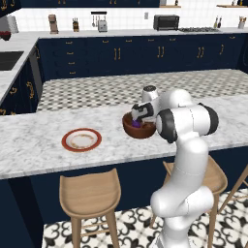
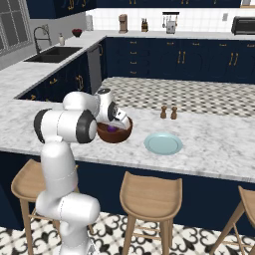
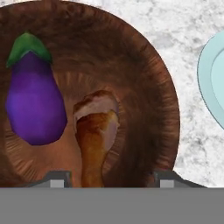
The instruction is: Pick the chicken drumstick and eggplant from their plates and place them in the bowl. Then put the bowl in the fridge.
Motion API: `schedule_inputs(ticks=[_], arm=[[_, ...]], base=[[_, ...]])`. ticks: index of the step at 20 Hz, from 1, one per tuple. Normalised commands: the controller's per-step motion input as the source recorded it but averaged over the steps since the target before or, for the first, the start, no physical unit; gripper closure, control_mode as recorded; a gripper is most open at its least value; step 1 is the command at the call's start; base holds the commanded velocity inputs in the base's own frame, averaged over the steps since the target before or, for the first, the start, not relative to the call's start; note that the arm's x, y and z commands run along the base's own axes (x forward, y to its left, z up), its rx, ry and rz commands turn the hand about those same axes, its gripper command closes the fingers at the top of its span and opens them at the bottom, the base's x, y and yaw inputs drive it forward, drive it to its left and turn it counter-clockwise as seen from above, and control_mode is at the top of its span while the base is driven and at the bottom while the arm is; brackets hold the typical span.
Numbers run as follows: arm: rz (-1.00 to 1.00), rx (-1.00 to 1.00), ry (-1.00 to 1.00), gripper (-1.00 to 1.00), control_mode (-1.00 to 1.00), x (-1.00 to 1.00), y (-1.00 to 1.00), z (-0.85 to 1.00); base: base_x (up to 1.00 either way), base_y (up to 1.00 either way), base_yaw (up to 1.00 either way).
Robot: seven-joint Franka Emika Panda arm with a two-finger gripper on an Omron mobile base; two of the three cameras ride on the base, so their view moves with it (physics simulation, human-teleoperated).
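Observation:
The dark-brown wooden bowl (image 3: 164, 87) stands on the marble island counter (image 1: 34, 145), seen too in the base views (image 1: 140, 131) (image 2: 114, 134). Inside it lie the purple eggplant (image 3: 35, 105) (image 1: 136, 124) (image 2: 112, 129) and, beside it, the brown chicken drumstick (image 3: 96, 131), its bone end pointing toward my fingertips. My gripper (image 3: 112, 179) hovers just over the bowl (image 1: 141, 115) (image 2: 119, 118), open, its tips wide apart and holding nothing. The cream plate with a red-brown rim (image 1: 81, 140) and the pale blue plate (image 2: 163, 143) (image 3: 214, 78) lie bare on either side of the bowl. The fridge is out of view.
Two small shakers (image 2: 168, 112) stand behind the blue plate. Wooden stools (image 1: 89, 193) (image 2: 149, 196) sit under the island's near edge. A sink (image 2: 55, 54) is set in the side counter. Navy cabinets line the far wall.

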Motion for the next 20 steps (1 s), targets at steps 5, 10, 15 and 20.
schedule_inputs(ticks=[5, 10, 15, 20], arm=[[0.00, 0.00, 0.00, -1.00, -1.00, -0.03, 0.12, 0.25], [0.01, 0.00, 0.00, -1.00, -1.00, -0.33, 0.79, 0.27], [0.09, 0.00, 0.00, -1.00, -1.00, 0.00, 0.70, -0.03], [0.30, 0.00, 0.01, -1.00, -1.00, 0.44, 0.01, -0.04]], base=[[0.00, 0.00, 0.00], [0.00, 0.00, 0.00], [0.00, 0.00, 0.00], [0.00, 0.00, 0.00]])
